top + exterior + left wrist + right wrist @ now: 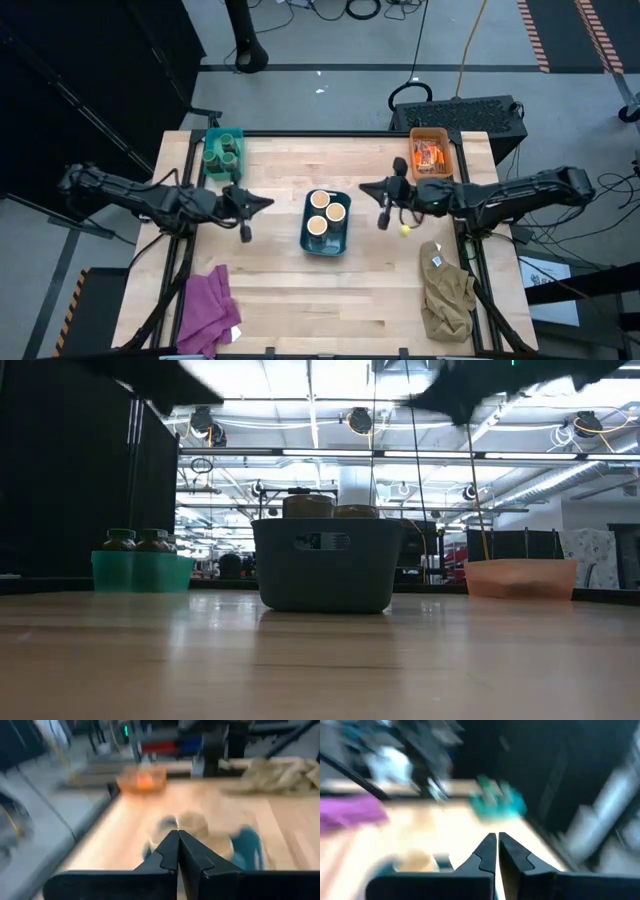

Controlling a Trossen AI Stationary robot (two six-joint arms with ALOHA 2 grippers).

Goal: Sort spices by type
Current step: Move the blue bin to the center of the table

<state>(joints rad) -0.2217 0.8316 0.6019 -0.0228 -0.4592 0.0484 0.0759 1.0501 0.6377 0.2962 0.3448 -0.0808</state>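
Sitting in the dark blue bin (325, 240) at the middle of the tabletop (270, 290) are three cream-topped jars (326, 212). The green jars (224, 150) fill the teal bin (206, 165) at the far left corner, and the orange packets (430, 156) lie in the orange bin (430, 135) at the far right corner. My left pincer (268, 202) hangs just left of the blue bin, pressed together and empty. My right pincer (362, 188) hangs just right of it, also pressed together, holding nothing. A purple cloth (207, 308) lies at the near left corner, a khaki cloth (447, 290) at the near right.
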